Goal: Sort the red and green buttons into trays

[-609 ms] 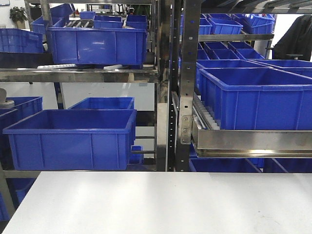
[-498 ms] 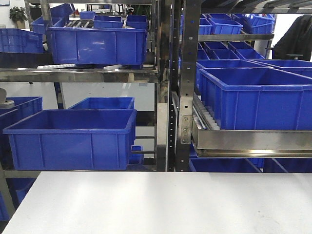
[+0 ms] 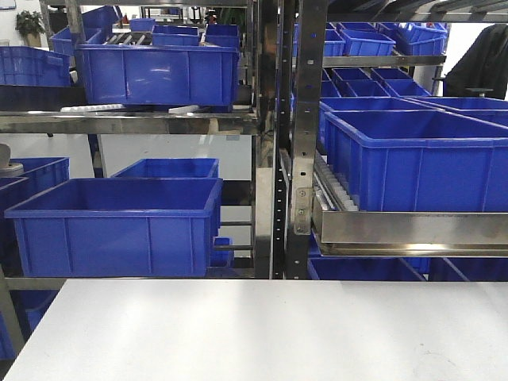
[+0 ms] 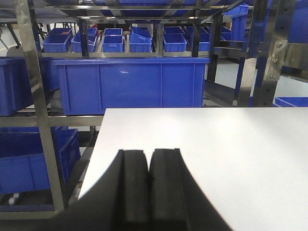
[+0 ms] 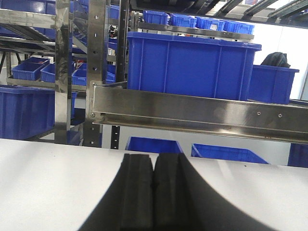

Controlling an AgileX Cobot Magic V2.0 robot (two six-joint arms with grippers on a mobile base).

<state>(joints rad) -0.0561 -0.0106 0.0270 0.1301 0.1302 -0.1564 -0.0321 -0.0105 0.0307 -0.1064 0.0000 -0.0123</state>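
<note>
No red or green buttons and no trays show in any view; they are out of view. My left gripper (image 4: pixel 148 155) hangs over the white table (image 4: pixel 231 144) near its left edge, its black fingers pressed together with nothing between them. My right gripper (image 5: pixel 153 158) sits over the white table (image 5: pixel 43 178) facing the racks, also shut and empty. Neither gripper appears in the front view, which shows only the bare table top (image 3: pixel 262 329).
Metal racks (image 3: pixel 294 143) stand behind the table, loaded with deep blue crates (image 3: pixel 119 222) at several levels. A steel shelf rail (image 5: pixel 202 113) runs across just beyond the far table edge. The table's left edge (image 4: pixel 94 154) drops off beside a rack post (image 4: pixel 41 110).
</note>
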